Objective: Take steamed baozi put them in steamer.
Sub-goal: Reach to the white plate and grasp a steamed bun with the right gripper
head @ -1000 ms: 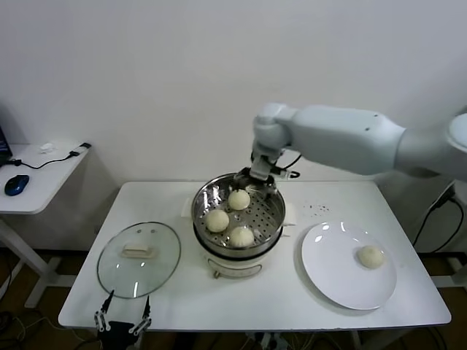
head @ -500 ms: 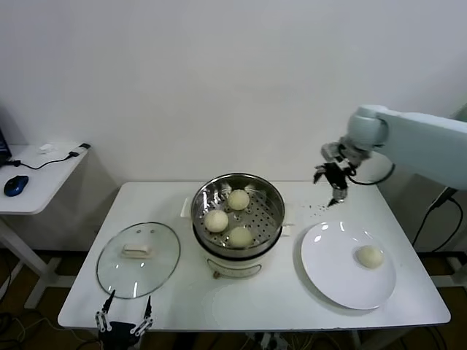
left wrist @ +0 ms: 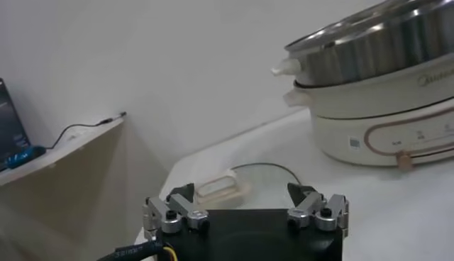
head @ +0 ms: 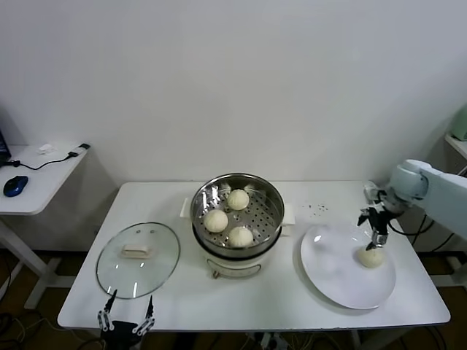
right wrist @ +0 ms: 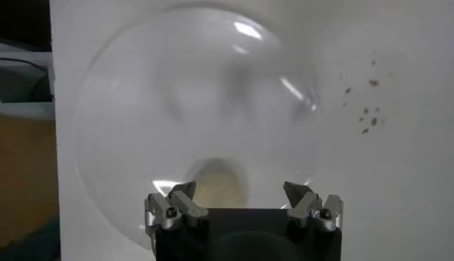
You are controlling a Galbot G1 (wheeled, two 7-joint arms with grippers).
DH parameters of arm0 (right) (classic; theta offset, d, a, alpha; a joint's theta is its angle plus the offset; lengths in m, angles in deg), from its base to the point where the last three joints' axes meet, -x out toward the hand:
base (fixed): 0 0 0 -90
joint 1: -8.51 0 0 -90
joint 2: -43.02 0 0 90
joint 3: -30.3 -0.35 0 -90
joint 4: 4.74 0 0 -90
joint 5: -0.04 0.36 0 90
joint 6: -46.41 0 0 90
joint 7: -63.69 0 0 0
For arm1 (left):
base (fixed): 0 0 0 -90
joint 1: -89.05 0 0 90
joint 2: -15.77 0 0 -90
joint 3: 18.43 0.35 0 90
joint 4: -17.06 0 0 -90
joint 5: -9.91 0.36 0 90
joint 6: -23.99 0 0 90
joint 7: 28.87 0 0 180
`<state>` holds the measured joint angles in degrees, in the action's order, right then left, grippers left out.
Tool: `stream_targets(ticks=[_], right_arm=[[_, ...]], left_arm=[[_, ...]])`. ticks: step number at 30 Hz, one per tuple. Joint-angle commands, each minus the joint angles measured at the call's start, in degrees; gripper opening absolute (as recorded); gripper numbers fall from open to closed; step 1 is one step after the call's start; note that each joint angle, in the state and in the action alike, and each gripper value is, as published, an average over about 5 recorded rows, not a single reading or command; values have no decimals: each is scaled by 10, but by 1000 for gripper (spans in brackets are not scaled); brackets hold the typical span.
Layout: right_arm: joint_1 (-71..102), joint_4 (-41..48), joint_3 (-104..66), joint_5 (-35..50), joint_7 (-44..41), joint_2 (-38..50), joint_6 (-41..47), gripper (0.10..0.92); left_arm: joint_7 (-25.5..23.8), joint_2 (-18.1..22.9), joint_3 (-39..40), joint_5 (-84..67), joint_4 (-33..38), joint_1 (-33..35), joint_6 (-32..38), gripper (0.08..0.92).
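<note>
the right gripper hangs just above the last steamed baozi on the white plate, its jaws spread wide and empty with the bun below the gap between them, while three buns sit in the steamer and the left gripper, also open, waits by the table's near edge.

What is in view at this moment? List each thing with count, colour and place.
Buns in steamer: three, cream-white, on the perforated tray.
Bun on plate: one, cream-white, under the right gripper.
Steamer: one, steel on cream base, table centre.
Plate: one, white, right of the steamer.
Glass lid: one, clear with cream handle, left of the steamer.
Table: one, white.
Side desk: one, white, far left, holding a blue mouse.
Right gripper: open, above the plate's bun.
Left gripper: open, parked at the table's near edge.
</note>
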<state>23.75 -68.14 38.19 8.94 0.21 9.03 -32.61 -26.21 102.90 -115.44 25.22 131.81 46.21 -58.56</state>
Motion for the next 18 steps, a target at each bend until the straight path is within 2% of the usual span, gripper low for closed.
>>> stream_targets(ticks=[1, 15, 18], right_arm=[[140, 49, -120, -79, 1, 13, 3, 823], [136, 60, -113, -88, 3, -19, -3, 823], [134, 61, -112, -90, 3, -21, -4, 800]], left_arm=[[0, 1, -1, 4, -3, 0, -1, 823], [0, 2, -3, 4, -6, 3, 2, 823], [0, 2, -3, 4, -6, 4, 2, 823]])
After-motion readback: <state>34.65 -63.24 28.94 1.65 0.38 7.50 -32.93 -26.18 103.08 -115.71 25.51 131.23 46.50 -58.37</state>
